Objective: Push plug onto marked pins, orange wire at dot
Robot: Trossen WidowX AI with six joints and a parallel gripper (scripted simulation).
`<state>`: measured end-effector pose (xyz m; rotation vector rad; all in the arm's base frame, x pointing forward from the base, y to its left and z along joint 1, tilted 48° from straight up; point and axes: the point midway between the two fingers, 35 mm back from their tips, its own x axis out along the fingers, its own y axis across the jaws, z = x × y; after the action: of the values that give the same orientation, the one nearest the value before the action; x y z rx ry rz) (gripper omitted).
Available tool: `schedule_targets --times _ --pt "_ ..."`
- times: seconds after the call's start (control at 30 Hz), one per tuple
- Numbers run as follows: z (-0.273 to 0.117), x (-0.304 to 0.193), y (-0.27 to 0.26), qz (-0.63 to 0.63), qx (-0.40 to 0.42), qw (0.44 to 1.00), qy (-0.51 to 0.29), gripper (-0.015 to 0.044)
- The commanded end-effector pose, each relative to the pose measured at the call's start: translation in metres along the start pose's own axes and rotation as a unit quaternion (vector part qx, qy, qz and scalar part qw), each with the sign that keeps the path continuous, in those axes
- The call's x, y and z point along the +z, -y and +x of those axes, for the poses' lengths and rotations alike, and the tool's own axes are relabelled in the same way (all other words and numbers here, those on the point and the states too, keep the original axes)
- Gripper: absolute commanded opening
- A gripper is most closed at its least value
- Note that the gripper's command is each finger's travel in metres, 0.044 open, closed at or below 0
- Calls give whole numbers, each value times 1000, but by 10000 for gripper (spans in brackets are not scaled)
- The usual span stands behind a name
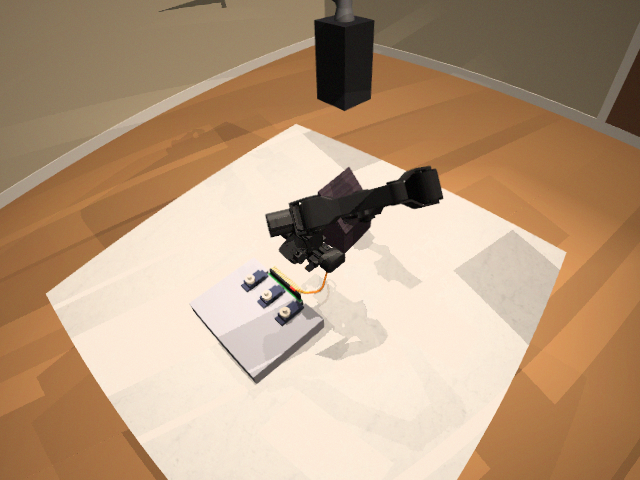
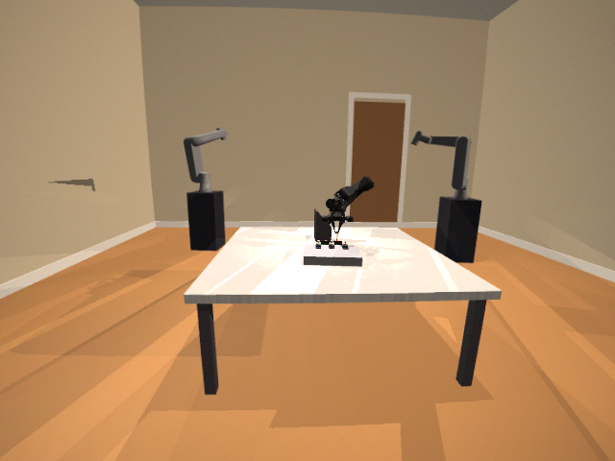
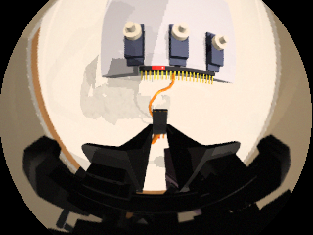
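Pincer [image 1: 311,266] [image 2: 337,231] [image 3: 159,127] is gripping the black plug [image 3: 159,117], its two fingertips closing on opposite sides of the housing. In the wrist view the plug is sitting apart from the pin row [image 1: 282,277] [image 3: 191,75], on the pincer's side, so none of the pins is entering it.

Container: the pale grey holder [image 1: 248,335] [image 2: 332,260] [image 3: 156,12] is lying flat on the white table [image 1: 206,423] [image 2: 278,282] [image 3: 254,103]. Contents: three dark blue servos with cream hubs, standing in a line. Wrist view order: left servo [image 1: 285,312] [image 2: 345,246] [image 3: 134,44], middle servo [image 1: 269,295] [image 2: 331,245] [image 3: 179,45], right servo [image 1: 253,280] [image 2: 317,245] [image 3: 214,51].

Yellow pins are projecting from a black strip along the holder edge facing the pincer; this is the far edge in the exterior view. A red band [image 1: 293,289] [image 3: 157,68] is marking pins toward the left end of the strip in the wrist view. The orange lead [image 1: 323,285] [image 3: 156,95] is curving between the pin-row area and the plug.

Hedge: the plug is showing small, so its squareness to the row and the order of its holes are remaining unreadable. A dark upright panel [image 1: 343,181] [image 2: 321,227] is standing beyond the holder in the exterior view.
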<state>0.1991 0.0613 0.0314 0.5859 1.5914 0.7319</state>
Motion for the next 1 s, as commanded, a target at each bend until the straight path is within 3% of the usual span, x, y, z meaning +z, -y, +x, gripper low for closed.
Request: schedule_targets --times 0.0,0.2,0.97 --pt "11 -2 -1 0 0 1000 2 0" --pt "35 -3 -2 -1 1 1000 2 0" --pt "34 37 -1 -2 1 1000 3 0"
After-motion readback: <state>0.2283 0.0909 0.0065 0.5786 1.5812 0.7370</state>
